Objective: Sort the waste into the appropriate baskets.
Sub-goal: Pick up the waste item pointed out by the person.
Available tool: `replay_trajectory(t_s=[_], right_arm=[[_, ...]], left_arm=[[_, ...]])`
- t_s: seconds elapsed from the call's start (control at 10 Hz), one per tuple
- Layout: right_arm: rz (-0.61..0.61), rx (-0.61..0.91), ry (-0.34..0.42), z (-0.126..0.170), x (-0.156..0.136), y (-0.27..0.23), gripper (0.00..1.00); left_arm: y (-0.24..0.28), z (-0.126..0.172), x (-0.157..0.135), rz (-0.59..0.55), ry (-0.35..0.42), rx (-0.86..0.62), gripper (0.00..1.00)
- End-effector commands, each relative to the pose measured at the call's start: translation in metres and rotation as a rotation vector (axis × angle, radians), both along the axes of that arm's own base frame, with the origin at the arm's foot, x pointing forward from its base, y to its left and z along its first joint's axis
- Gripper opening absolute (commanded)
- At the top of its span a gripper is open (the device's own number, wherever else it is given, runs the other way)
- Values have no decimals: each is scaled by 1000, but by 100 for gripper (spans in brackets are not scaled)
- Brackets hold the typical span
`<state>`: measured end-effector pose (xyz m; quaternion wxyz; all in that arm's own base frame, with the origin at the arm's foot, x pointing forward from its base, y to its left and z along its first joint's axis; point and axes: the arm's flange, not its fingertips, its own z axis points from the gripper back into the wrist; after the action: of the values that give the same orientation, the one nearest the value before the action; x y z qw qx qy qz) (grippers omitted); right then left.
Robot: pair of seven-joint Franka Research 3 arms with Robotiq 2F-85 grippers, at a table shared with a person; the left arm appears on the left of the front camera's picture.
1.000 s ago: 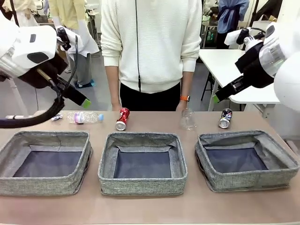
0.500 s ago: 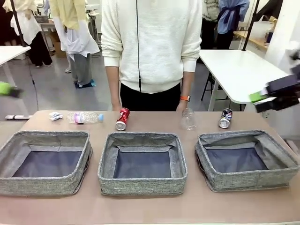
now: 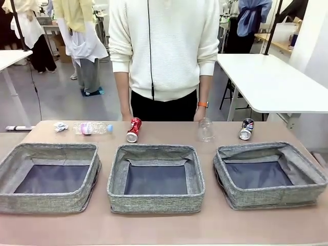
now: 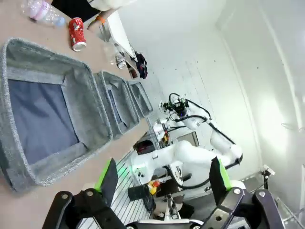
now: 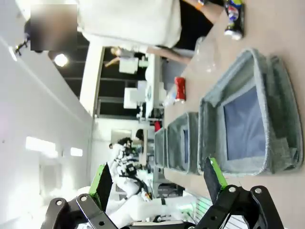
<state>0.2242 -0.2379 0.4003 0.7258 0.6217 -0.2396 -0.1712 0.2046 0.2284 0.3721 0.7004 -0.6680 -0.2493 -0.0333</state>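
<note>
Along the far edge of the table lie a small white paper wad (image 3: 61, 126), a clear bottle with pink label and blue cap (image 3: 92, 128), a red can (image 3: 134, 129), a clear plastic container (image 3: 206, 130) and a dark blue Pepsi can (image 3: 246, 129). Three grey baskets stand in a row nearer me: left (image 3: 48, 203), middle (image 3: 154, 203), right (image 3: 279, 196), all with nothing inside. My left gripper (image 4: 162, 180) is open, high and off the table's end, past the nearest basket (image 4: 88, 117). My right gripper (image 5: 157, 182) is open, off the opposite end near another basket (image 5: 274, 90).
A person in a white sweater (image 3: 164, 46) stands at the far side, one hand with an orange watch (image 3: 203, 105) just behind the clear container. A white table (image 3: 271, 82) stands at the back right. Other people stand farther off.
Both arms have pulled out of the front view, the left one to the left, the right one to the right. The waste and the baskets have not moved.
</note>
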Motion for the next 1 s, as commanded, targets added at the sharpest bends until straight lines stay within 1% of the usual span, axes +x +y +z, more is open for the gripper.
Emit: replay_trajectory(t_s=[0.0,0.9], right_arm=[[153,-111,-61,37,14,37,100],[153,-111,-61,37,14,37,100]], left_arm=[[-25,47,14,-93,-131,49,100],[-25,47,14,-93,-131,49,100]])
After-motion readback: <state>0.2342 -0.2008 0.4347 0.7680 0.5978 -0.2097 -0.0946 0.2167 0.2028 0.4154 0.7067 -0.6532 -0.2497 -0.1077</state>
